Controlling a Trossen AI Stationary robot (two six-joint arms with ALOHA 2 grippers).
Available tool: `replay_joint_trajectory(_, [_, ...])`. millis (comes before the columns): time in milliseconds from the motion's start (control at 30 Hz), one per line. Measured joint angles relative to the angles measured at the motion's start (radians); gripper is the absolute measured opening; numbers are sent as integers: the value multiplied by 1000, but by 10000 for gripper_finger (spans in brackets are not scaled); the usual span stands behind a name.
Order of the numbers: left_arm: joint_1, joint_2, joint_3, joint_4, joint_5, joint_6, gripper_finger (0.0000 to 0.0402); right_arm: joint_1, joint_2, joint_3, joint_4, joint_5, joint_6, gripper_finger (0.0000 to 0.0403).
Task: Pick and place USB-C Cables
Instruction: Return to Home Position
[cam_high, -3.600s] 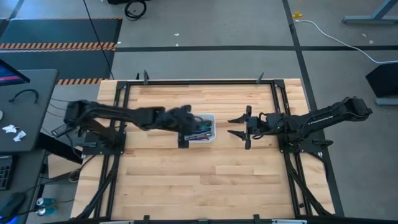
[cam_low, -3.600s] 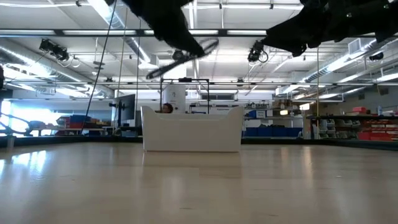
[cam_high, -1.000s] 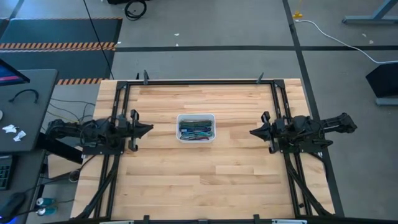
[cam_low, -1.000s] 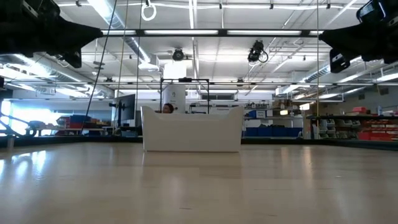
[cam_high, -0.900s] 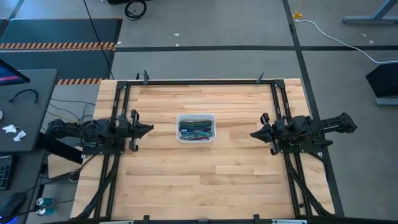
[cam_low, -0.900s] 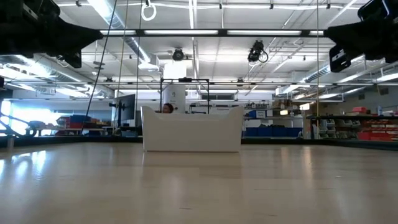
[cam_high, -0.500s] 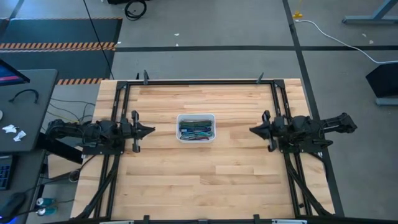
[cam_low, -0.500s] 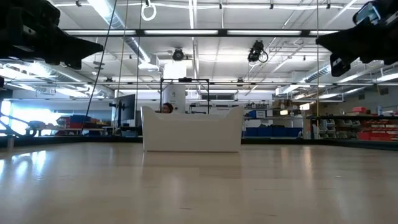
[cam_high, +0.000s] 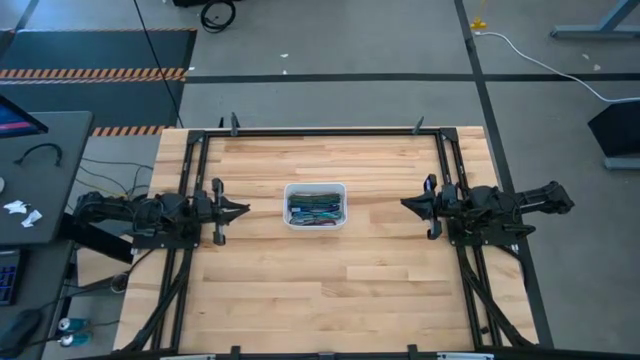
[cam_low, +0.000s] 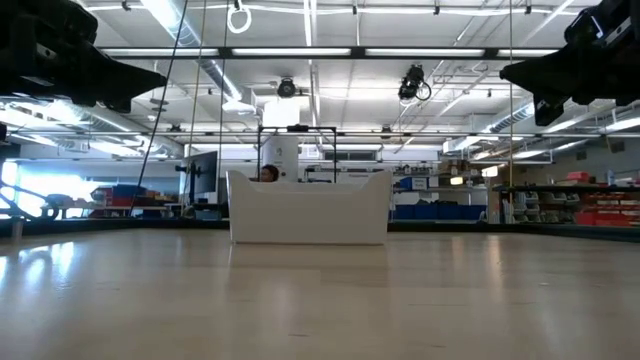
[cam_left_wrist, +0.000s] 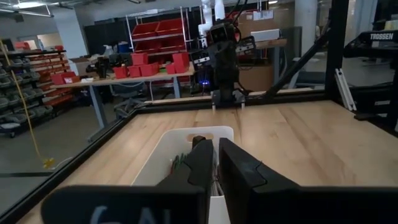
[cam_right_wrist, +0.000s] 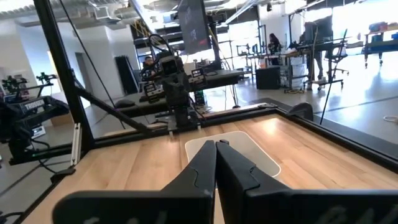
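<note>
Shows USB-C Cables (cam_high: 316, 210) heaped in white bin (cam_high: 316, 185) on counter (cam_high: 320, 290). Holds left tool (cam_high: 240, 209) and right tool (cam_high: 406, 206) well aside, both pinched narrow, empty.

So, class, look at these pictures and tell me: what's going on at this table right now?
Nothing is being handled. The short, colourful bundled USB-C cables lie in the white rectangular plastic bin at the middle of the pale wooden table. The dark left gripper rests at the table's left side and the dark right gripper at its right side, both shut, empty and pointing toward the bin.
</note>
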Motion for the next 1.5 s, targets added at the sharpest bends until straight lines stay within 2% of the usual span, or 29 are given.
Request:
replay_joint_trajectory(367, [0,0,0,0,0,0,23,0,0,0,0,0,0,14])
replay_joint_trajectory(700, [0,0,0,0,0,0,36,0,0,0,0,-1,0,14])
replay_joint_trajectory(1033, [0,0,-1,-1,0,0,23,0,0,0,0,-1,0,14])
replay_joint_trajectory(1500, [0,0,-1,-1,0,0,31,0,0,0,0,-1,0,14])
